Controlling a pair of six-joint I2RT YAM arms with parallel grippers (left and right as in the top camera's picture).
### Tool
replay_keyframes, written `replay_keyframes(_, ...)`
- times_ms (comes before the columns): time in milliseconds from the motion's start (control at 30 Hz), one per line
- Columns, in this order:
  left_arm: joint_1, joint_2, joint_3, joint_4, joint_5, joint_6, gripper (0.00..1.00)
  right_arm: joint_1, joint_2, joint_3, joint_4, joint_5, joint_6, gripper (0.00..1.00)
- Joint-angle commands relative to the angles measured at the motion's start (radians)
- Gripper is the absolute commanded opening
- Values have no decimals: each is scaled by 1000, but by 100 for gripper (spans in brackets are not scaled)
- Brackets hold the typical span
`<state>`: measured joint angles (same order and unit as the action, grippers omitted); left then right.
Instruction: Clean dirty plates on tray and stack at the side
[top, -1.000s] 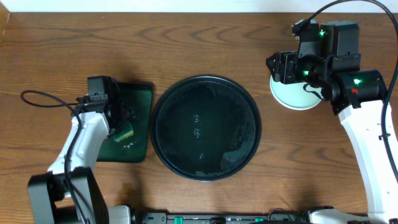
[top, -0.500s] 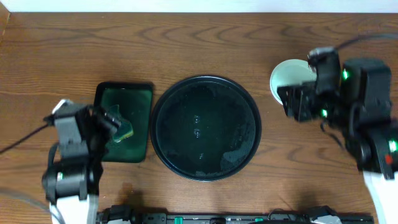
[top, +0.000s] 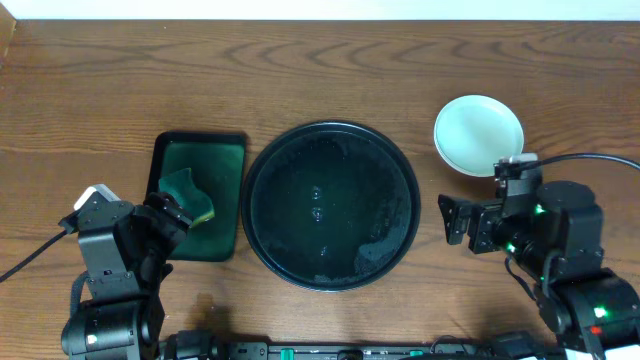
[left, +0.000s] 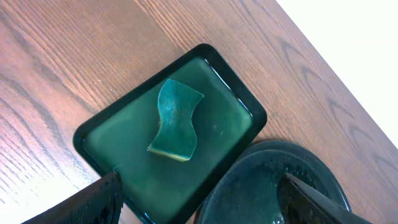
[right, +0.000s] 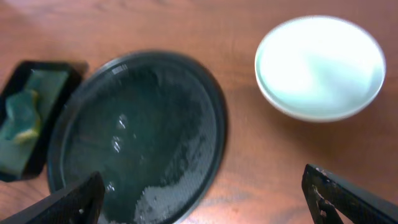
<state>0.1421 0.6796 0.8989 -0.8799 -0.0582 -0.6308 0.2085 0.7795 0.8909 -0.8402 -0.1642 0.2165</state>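
Note:
The large round black tray lies in the middle of the table, wet and bare of plates; it also shows in the right wrist view and the left wrist view. A stack of white, mint-tinted plates stands on the wood to the tray's right, and shows in the right wrist view. I cannot tell how many plates are in it. My left gripper is open and empty, above the near edge of the green tray. My right gripper is open and empty, near the black tray's right rim.
A small rectangular dark green tray lies left of the black tray, holding a teal and yellow sponge, which also shows in the left wrist view. Bare wood surrounds everything.
Both arms have pulled back toward the table's near edge. The right arm left the plate stack, which now shows in full. The left arm drew away from the sponge on the green tray.

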Motion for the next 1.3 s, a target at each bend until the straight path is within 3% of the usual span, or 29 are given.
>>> replay_keyframes(0, 3, 0, 17, -2, -5, 6, 80, 8, 9, -35, -12, -1, 38, 99)
replay_keyframes(233, 3, 0, 17, -2, -5, 6, 80, 8, 41, -57, -138, 6, 34, 99)
replay_keyframes(400, 3, 0, 17, -2, -5, 6, 80, 9, 39, -69, -117, 55, 29, 99)
replay_keyframes(600, 3, 0, 17, -2, -5, 6, 80, -10, -94, -217, 66, 59, -58, 99)
replay_keyframes(933, 3, 0, 17, -2, -5, 6, 80, -120, -488, -623, 481, 61, -76, 99)
replay_keyframes(1267, 3, 0, 17, -2, -5, 6, 80, -167, -724, -834, 661, 103, -76, 99)
